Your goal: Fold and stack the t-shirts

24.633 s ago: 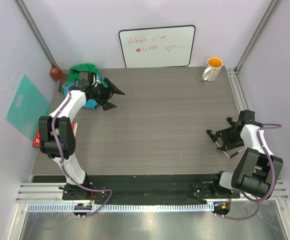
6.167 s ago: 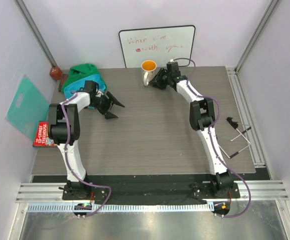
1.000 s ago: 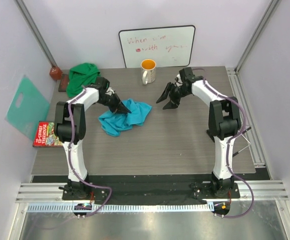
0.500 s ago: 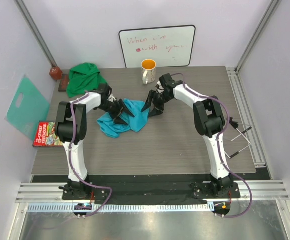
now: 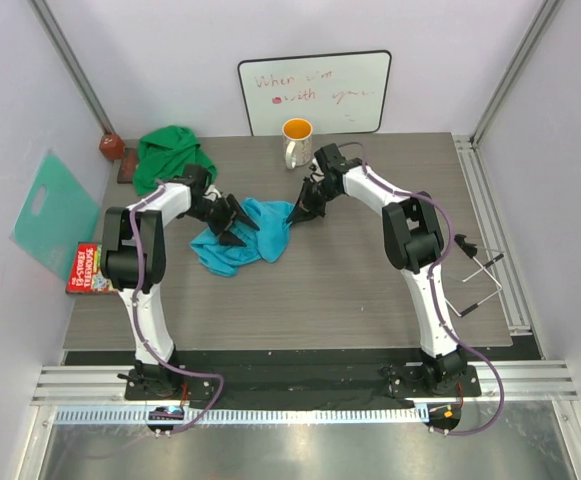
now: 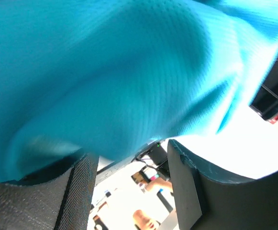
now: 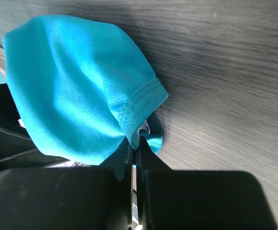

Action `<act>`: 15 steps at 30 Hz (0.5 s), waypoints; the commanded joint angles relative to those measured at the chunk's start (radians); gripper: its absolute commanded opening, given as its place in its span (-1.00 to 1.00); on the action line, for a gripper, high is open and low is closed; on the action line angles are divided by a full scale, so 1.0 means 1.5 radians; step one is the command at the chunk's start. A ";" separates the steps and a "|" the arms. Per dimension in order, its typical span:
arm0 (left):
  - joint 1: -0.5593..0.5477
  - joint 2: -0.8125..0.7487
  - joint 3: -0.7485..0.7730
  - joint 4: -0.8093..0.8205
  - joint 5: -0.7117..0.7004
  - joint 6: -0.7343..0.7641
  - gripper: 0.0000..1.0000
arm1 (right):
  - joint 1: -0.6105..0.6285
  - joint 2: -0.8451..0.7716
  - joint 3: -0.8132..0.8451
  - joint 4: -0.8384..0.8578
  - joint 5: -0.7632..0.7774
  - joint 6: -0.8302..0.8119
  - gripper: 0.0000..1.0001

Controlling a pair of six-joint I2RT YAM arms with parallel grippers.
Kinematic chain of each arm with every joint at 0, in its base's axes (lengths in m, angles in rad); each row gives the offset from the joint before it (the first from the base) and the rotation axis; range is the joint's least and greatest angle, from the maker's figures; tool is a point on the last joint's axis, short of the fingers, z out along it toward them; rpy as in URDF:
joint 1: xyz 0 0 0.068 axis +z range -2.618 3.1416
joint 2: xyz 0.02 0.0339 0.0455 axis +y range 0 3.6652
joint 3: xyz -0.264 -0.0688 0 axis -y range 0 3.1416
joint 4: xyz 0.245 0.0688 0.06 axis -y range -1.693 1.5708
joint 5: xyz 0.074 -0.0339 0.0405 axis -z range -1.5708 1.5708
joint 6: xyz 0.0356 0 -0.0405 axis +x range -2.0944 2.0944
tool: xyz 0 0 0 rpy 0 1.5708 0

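Seen from above, the turquoise t-shirt [image 5: 225,258] lies crumpled left of centre on the table [image 5: 370,270], and the green t-shirt [image 5: 170,155] is bunched at upper left. The left gripper [image 5: 244,230] is over the turquoise cloth, the right gripper [image 5: 295,215] at its right edge. The mug [image 5: 296,142] at top centre is orange inside; I cannot tell whether it holds anything.

The left wrist view shows that gripper's fingers [image 6: 76,191] spread, apparently gripping nothing, with turquoise cloth above them.

Only the right wrist view shows its fingers [image 7: 201,201] pinched together on the shirt's hem.
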 commanded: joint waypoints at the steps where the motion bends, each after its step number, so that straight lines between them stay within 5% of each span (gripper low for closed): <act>1: 0.039 -0.069 -0.020 0.002 -0.013 0.014 0.19 | 0.002 -0.023 0.038 -0.021 0.003 -0.020 -0.98; 5: 0.075 -0.113 -0.051 0.038 -0.013 0.000 0.22 | 0.002 -0.055 0.066 -0.074 0.000 -0.053 -0.98; 9: 0.128 -0.145 -0.083 0.066 -0.031 0.003 0.31 | 0.001 -0.083 0.206 -0.193 0.036 -0.114 -0.97; 15: 0.161 -0.179 -0.108 0.054 -0.046 0.026 0.30 | 0.006 -0.142 0.310 -0.268 0.021 -0.076 -0.98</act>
